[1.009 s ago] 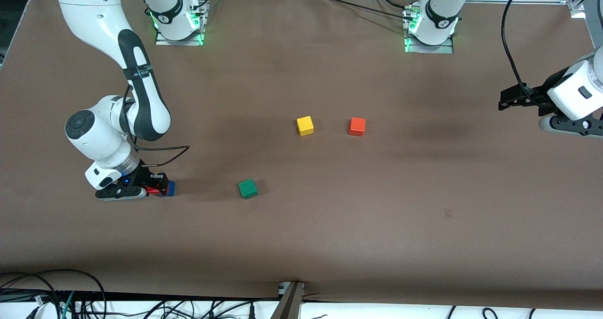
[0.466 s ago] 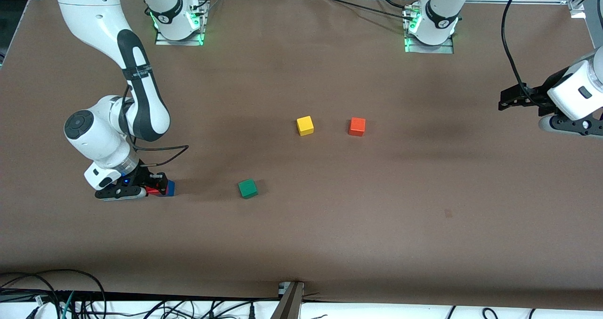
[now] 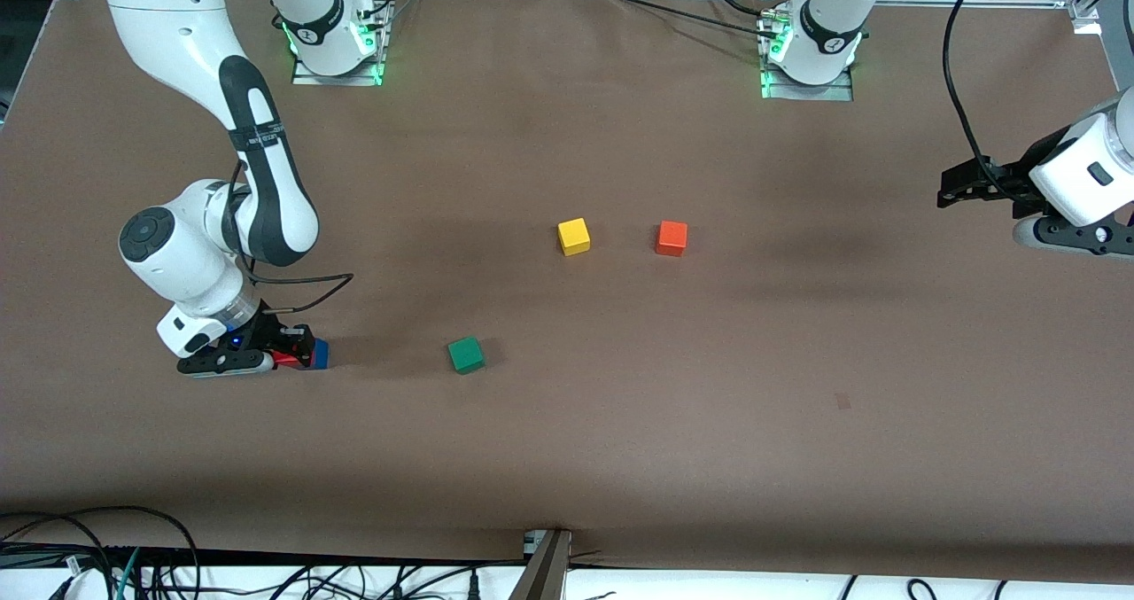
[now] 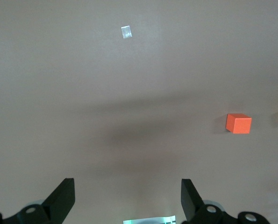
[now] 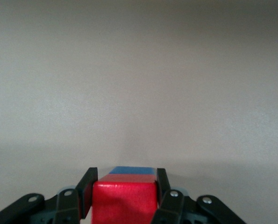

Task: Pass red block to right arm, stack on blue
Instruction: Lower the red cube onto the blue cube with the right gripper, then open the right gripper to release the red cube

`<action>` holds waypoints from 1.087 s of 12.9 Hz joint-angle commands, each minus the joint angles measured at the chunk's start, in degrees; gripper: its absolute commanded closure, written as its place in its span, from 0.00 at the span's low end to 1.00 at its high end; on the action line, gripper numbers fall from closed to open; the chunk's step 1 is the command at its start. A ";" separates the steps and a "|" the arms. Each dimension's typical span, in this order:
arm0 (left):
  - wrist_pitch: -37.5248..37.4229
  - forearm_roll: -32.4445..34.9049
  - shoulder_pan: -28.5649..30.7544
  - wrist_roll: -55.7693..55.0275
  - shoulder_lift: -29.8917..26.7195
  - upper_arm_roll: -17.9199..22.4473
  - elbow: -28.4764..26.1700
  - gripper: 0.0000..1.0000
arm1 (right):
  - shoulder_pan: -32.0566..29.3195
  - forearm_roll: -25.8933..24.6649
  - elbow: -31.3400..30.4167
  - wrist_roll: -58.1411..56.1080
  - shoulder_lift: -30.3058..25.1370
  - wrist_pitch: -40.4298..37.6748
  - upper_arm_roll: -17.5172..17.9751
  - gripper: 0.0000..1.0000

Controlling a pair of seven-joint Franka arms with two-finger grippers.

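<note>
My right gripper (image 3: 297, 352) is low over the table near the right arm's end, shut on the red block (image 3: 285, 359). In the right wrist view the red block (image 5: 124, 201) fills the gap between the fingers (image 5: 87, 186). The blue block (image 3: 320, 353) lies right against it, past the fingertips, and only a thin strip of it (image 5: 131, 170) shows there. I cannot tell whether the red block rests on the blue one. My left gripper (image 3: 952, 188) is open and empty, waiting in the air over the left arm's end; its own view shows the gripper (image 4: 127, 200) over bare table.
A green cube (image 3: 466, 354) lies beside the blue block toward the table's middle. A yellow cube (image 3: 574, 237) and an orange cube (image 3: 671, 238) lie mid-table, farther from the front camera. The orange cube (image 4: 238, 123) also shows in the left wrist view.
The right arm has hardly moved. The blocks and the left arm have not moved.
</note>
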 commanded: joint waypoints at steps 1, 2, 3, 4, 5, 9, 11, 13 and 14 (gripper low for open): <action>-0.09 -1.00 0.32 0.30 -0.25 -0.07 0.51 0.00 | -0.81 1.15 0.84 -0.94 0.18 -0.08 0.67 0.03; -0.09 -1.00 0.32 0.30 -0.25 -0.07 0.51 0.00 | -0.81 1.94 0.93 -1.02 0.18 -0.17 0.67 0.00; -0.09 -1.00 0.32 0.30 -0.25 -0.07 0.51 0.00 | -0.72 2.47 1.02 -1.03 0.18 -0.17 0.67 0.00; -0.09 -1.00 0.32 0.30 -0.25 -0.07 0.51 0.00 | -0.72 2.64 1.10 -1.03 0.18 -0.26 0.67 0.00; -0.09 -1.00 0.32 0.30 -0.25 -0.07 0.51 0.00 | -0.72 2.65 1.45 -1.03 0.18 -0.35 0.67 0.00; -0.09 -1.00 0.32 0.30 -0.25 -0.07 0.51 0.00 | -0.72 2.56 4.52 -0.06 -0.17 -7.18 0.24 0.00; -0.09 -1.00 0.41 0.30 -0.25 0.02 0.51 0.00 | -0.37 1.86 5.50 0.12 -0.69 -10.53 -1.07 0.00; -0.09 -1.00 0.32 0.30 -0.25 0.02 0.51 0.00 | 0.42 0.46 6.46 0.03 -2.10 -16.22 -4.32 0.00; -0.09 -1.00 0.32 0.30 -0.25 -0.07 0.51 0.00 | 0.42 -2.42 7.77 0.03 -3.06 -20.26 -5.21 0.00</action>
